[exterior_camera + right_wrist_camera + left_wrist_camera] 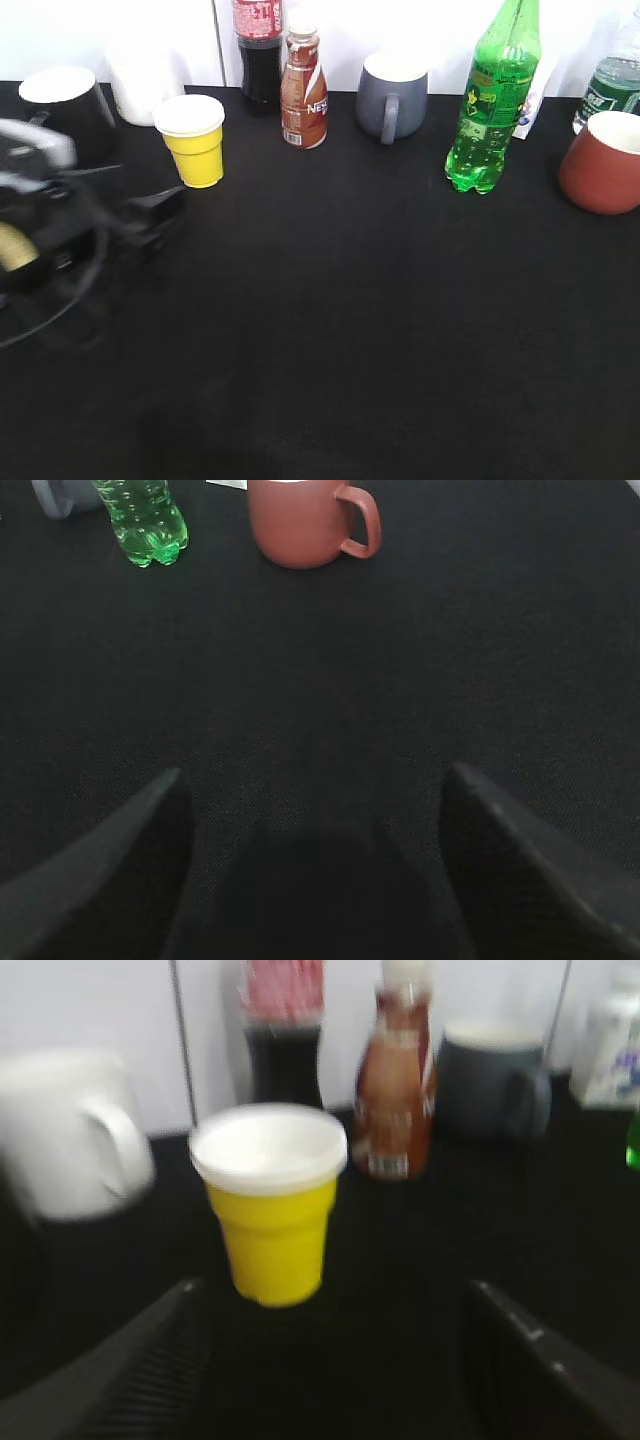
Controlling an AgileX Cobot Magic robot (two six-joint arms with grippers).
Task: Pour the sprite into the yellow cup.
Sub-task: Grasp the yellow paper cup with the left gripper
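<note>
Sprite: the tall translucent bright-green plastic bottle [493, 100] stands upright toward the far right of the desk [350, 330], between a grey handled mug [392, 95] and a red-brown handled mug [603, 160], apart from both.
Yellow cup: the small yellow tapered disposable cup with a white rim [195, 140] stands upright near the far left edge, in front of a white mug [65, 1130] and a dark cola bottle [259, 50].
Left hand: [330, 1360] wide open, holding nothing, low over the desk and lined up on the cup, which sits just beyond its fingertips.
Right hand: [310, 870] wide open and empty, well short of the bottle, which shows at the far left of its wrist view.
Step in hand: likely approaching; the left should close gently on the cup's lower wall so the thin side does not crush, while the right takes the bottle around its mid-body.
Open room: the middle and near part of the desk is bare, a good place for pouring; the far edge is crowded, with a brown drink bottle [303, 90] near the cup.
</note>
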